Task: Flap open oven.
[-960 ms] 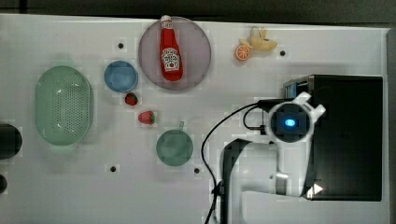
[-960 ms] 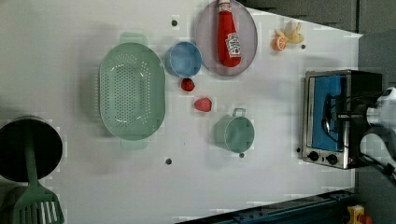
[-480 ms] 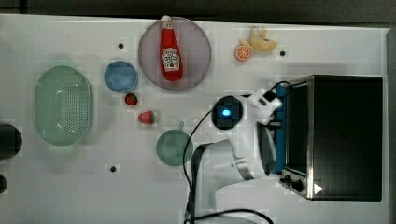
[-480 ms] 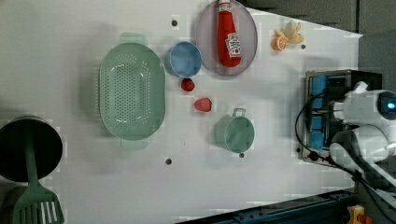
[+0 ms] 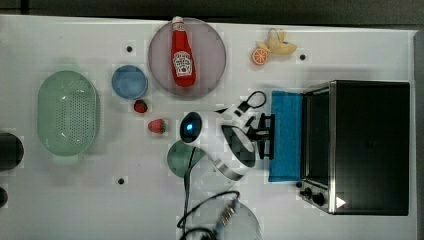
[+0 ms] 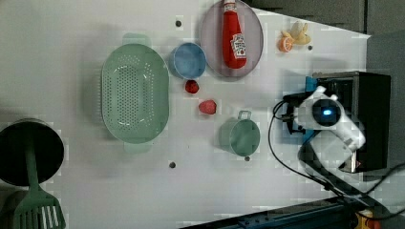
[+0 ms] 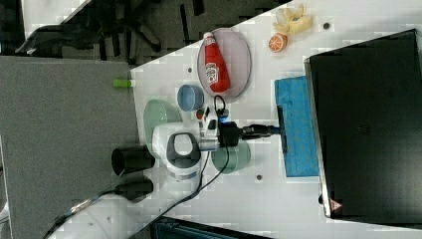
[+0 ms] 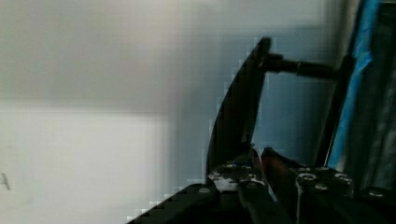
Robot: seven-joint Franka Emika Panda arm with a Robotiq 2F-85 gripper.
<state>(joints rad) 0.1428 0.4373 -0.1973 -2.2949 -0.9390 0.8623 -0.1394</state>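
The oven (image 5: pixel 367 145) stands at the top view's right, black on top with a silver frame. Its blue-tinted door (image 5: pixel 287 135) is swung down and lies nearly flat on the table, pointing to the top view's left. My gripper (image 5: pixel 265 134) is at the door's outer edge, shut on the black bar handle (image 5: pixel 271 136). The right view has the same grip: the gripper (image 7: pixel 276 130) reaches sideways to the handle (image 7: pixel 281 129) of the flat door (image 7: pixel 298 139). In the wrist view the black handle (image 8: pixel 238 112) runs up from between my fingertips (image 8: pixel 233 175).
A green pot (image 5: pixel 181 157) sits partly under the arm. Two strawberries (image 5: pixel 156 125), a blue bowl (image 5: pixel 129 81), a ketchup bottle (image 5: pixel 182 55) on a plate, a green colander (image 5: pixel 67 112) and fruit (image 5: pixel 272 48) lie around it. The arm's cable (image 5: pixel 187 200) trails toward the table's front.
The arm has moved from over the oven toward the top view's left with the handle. The door has swung from closed to lying flat.
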